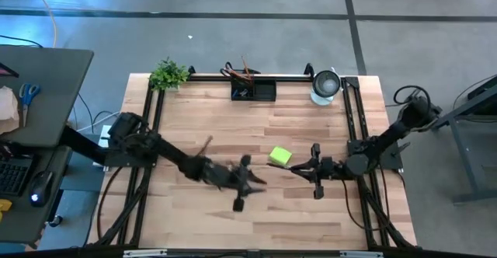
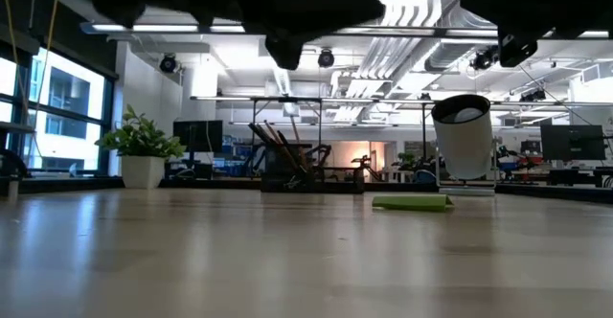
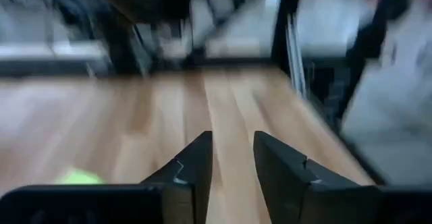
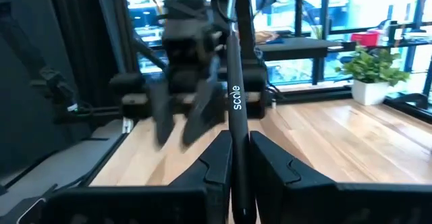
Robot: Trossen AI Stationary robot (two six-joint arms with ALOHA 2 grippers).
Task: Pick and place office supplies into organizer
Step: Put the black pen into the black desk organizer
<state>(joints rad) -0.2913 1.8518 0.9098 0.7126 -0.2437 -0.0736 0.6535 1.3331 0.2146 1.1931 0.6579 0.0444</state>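
Observation:
My right gripper [image 1: 293, 167] hovers over the table's right-middle, shut on a black pen [image 4: 235, 96]. The lime-green sticky-note pad [image 1: 280, 156] lies flat on the wood just beyond it, also seen in the low view [image 2: 412, 202]. My left gripper [image 1: 247, 183] is above the table's middle, left of the pad. Its fingers are open with nothing between them [image 3: 233, 158]. The black organizer [image 1: 253, 89] stands at the far edge with several long things sticking up out of it. A thin cable shows beside the left arm. My right gripper pinches the pen's barrel [image 4: 233, 140] between its two fingers, just below the white lettering. The fingers reach level from the table's right side. The pen is lifted clear of the table and sticks out past the fingertips, slanting upward.
A small green potted plant [image 1: 168, 74] stands at the far left corner, and a round silver-and-white cup [image 1: 326, 85] stands right of the organizer. Black rails run along the left, right and far edges. Bare wood [image 1: 233, 227] spans the near half.

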